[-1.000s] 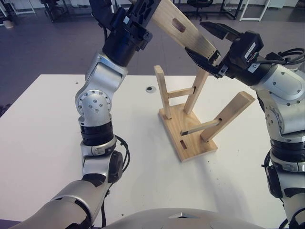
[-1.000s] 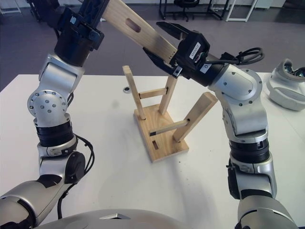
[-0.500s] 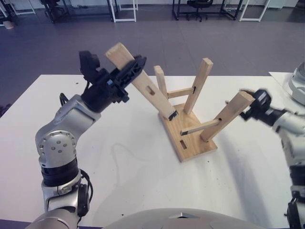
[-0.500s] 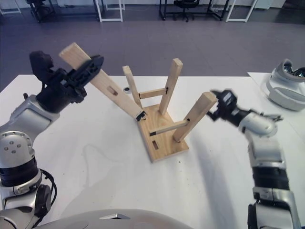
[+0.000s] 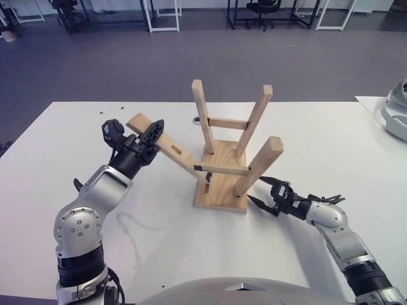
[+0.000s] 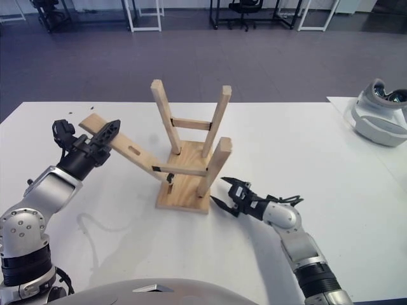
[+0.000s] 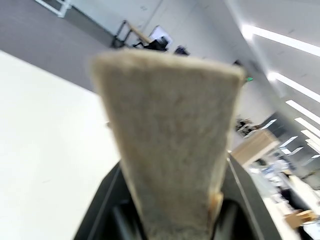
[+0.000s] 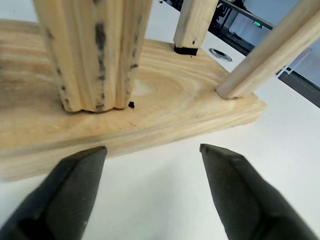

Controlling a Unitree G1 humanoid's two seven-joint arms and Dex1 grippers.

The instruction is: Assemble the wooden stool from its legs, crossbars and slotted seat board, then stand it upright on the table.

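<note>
Three legs (image 5: 253, 121) are standing up out of the upturned seat board (image 5: 222, 200), which is lying flat at the middle of the counter (image 5: 318, 146), while the fourth leg (image 5: 168, 147) is leaning in from the robot's left. Its long axis is slanting down from the left tool (image 5: 149, 136) toward the board's left edge, where its lower end is meeting the free tip of the front crossbar (image 5: 222, 169); whether that tip is seated in the leg cannot be told. The left tool is clamping the leg near its raised upper end, fingers closed on both flat faces, and the left wrist view is looking at a long side of the leg. On the opposite side, the right tool (image 5: 255, 189) is lying low on the counter with its fingers spread wide, gripping nothing, its tips just beside the board's right edge and the foot of the nearest leg. Judging by this layout, the left arm is the nearer one for tipping the loose leg upright into its slot, with the right tool placed to steady the board.
</note>
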